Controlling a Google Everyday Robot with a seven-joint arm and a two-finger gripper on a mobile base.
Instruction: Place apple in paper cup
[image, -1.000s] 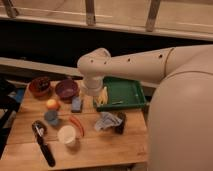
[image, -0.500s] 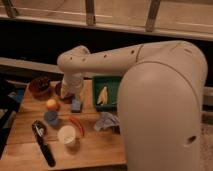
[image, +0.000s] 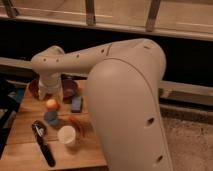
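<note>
1. The claw (image: 44, 92) hangs over the far left of the bench (image: 22, 137); it is partly open.
2. The apple (image: 51, 104) lies on the bench just below and beside the claw.
3. The paper cup (image: 66, 135) stands apart from the apple, nearer the front edge.

Smooth cream-white arm (image: 107, 55) with small dark holes (image: 149, 120); hand (image: 44, 91) low left.

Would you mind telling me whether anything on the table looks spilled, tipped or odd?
Nothing stands out. The paper cup stands upright near the front edge, the apple sits whole on the table behind it, and the gripper hangs close behind the apple. No spill shows.
</note>
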